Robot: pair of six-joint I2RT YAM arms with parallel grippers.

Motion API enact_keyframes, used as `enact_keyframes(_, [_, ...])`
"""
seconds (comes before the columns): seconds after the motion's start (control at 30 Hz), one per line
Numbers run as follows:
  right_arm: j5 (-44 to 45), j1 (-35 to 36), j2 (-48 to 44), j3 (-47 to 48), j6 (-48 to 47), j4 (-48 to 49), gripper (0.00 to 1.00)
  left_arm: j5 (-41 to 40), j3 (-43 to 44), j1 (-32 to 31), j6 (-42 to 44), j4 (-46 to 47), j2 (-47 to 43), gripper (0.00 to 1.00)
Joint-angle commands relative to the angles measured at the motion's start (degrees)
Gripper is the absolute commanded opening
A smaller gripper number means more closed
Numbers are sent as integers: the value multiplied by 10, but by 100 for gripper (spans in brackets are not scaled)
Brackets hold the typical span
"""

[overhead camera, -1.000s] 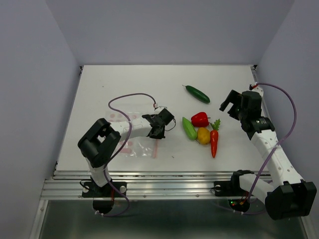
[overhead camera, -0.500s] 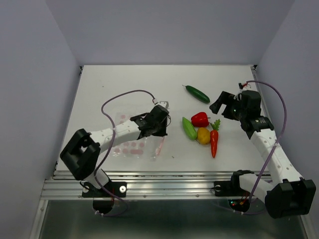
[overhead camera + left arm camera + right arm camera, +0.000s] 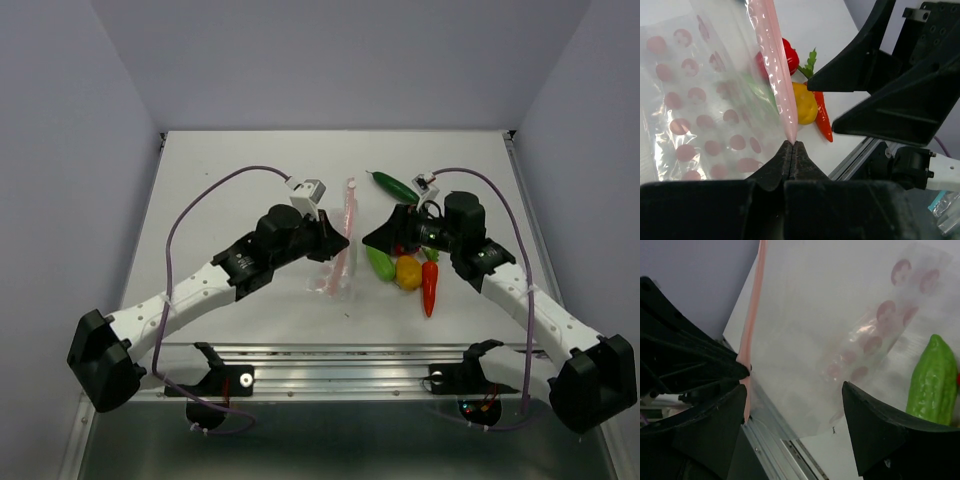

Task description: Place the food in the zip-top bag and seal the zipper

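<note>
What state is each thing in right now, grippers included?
left gripper: shut on the zipper
right gripper: open, empty, facing the bag
zip-top bag: held up by its zipper edge, no food inside
zipper: pinched by left gripper; sealed or not unclear
cucumber: on table
light green pod: on table
red bell pepper: on table
yellow-orange piece: on table
carrot: on table

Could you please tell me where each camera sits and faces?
Top: above and behind the bases, looking down at the table; both arms show.
Left wrist: on the left gripper, facing the bag and pepper; its shut fingers pinch the pink strip.
Right wrist: on the right gripper, facing the bag and green pod; its open fingers frame the view.
Shared: both wrist views show the pink strip and the other gripper.
</note>
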Motion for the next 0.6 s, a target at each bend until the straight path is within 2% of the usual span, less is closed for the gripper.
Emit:
enact_keyframes(0.0, [26,0,5,-7,40,90,80,17,-14,1,-6,30,4,0])
enact_keyframes(0.07, [27,0,8,-11,54,115,66,25,-17,1,-8,34,12,0])
enact_keyframes(0.17, [15,5,22,-17,67,139,56,44,-25,1,-12,56,15,0])
enact_keyframes(0.2, [13,5,27,-13,68,141,49,49,-29,1,-13,62,15,0])
enact_keyframes(0.3, [5,5,43,-10,67,152,42,61,-33,1,-16,74,15,0])
enact_keyframes(0.57, [9,11,60,1,69,157,41,81,-44,1,-20,92,12,0])
